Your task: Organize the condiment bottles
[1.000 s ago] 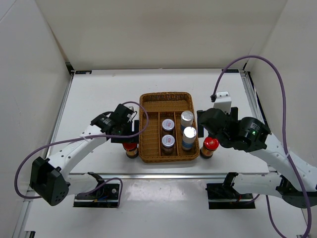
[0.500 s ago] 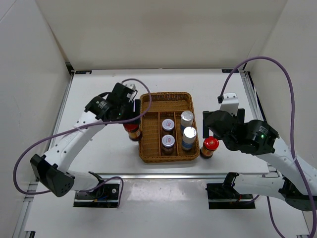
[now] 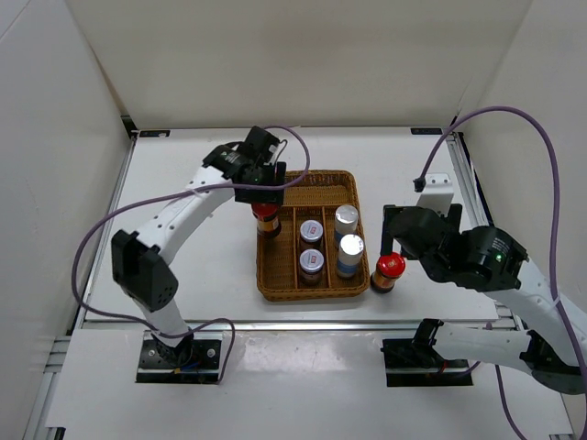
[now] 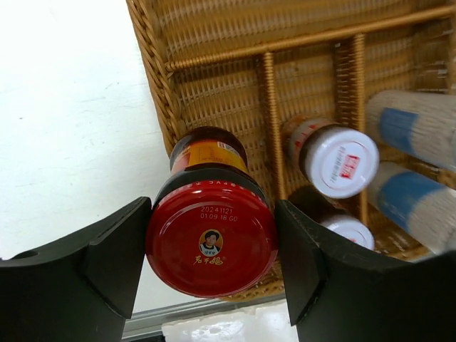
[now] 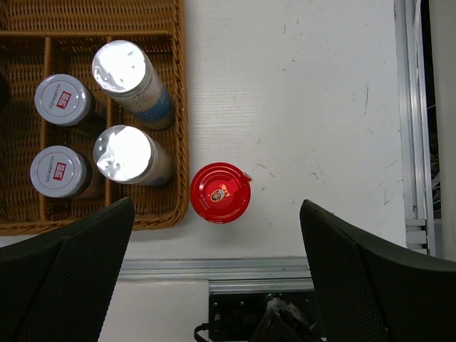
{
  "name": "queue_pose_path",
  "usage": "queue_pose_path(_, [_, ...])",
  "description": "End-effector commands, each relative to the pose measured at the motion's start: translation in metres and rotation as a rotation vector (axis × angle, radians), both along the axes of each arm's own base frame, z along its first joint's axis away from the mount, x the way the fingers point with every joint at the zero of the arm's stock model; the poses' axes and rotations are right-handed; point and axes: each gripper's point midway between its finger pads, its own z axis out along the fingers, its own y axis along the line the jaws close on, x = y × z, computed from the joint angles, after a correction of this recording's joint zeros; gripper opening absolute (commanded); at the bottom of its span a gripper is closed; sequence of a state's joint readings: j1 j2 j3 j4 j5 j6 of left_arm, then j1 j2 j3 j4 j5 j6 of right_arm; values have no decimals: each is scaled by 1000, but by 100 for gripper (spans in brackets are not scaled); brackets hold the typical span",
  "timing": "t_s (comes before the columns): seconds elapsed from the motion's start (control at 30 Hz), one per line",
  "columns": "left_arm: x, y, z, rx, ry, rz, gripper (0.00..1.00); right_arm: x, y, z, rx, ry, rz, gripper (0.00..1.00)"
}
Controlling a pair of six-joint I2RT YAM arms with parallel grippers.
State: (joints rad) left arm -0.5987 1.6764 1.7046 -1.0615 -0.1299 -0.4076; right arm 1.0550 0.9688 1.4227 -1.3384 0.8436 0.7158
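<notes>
My left gripper (image 3: 265, 196) is shut on a dark red-capped bottle (image 3: 267, 218) and holds it over the left compartment of the brown wicker tray (image 3: 307, 177). In the left wrist view the fingers clamp its red cap (image 4: 211, 242), with the tray's left wall (image 4: 153, 85) below it. Two short brown jars (image 3: 312, 231) (image 3: 312, 263) stand in the middle compartment. Two silver-capped bottles (image 3: 346, 218) (image 3: 350, 247) stand in the right one. A second red-capped bottle (image 3: 389, 267) stands on the table right of the tray. My right gripper (image 3: 396, 240) hangs open above that bottle (image 5: 220, 192).
The tray's far cross compartment (image 3: 308, 193) holds nothing. A metal rail (image 5: 285, 267) runs along the table's near edge, just in front of the second red-capped bottle. White walls enclose the table on the left, back and right.
My left arm has carried the red-capped bottle from the table at the tray's front left, up and right, to over the tray's left compartment. My right arm has drifted slightly right.
</notes>
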Motion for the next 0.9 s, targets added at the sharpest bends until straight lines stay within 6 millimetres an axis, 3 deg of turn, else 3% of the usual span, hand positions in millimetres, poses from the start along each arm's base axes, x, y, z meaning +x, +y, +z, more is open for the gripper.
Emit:
queue_pose_path(0.0, [14,-13,23,-67,-88,-17,11,-8,-21,-6,-21,9,-53,100])
queue_pose_path(0.23, [23,-26,-3,-83,-61,-27,24,-19,-26,-31,-21,81,-101,100])
queue_pose_path(0.5, [25,-30,-33,-80,-23,-17,42,-28,-17,-61,-31,208,-211,100])
queue_pose_path(0.6, [24,-29,-48,-62,4,-16,53,-29,-19,-70,5,214,-249,100])
queue_pose_path(0.73, [26,-26,-48,-62,3,-7,75,-31,-15,-88,40,267,-257,100])
queue_pose_path(0.77, [26,-26,-52,-57,11,-7,86,-32,-13,-89,53,276,-261,100])
queue_pose_path(0.87, [24,-28,-52,-63,17,-27,90,-33,-9,-96,59,293,-255,100])
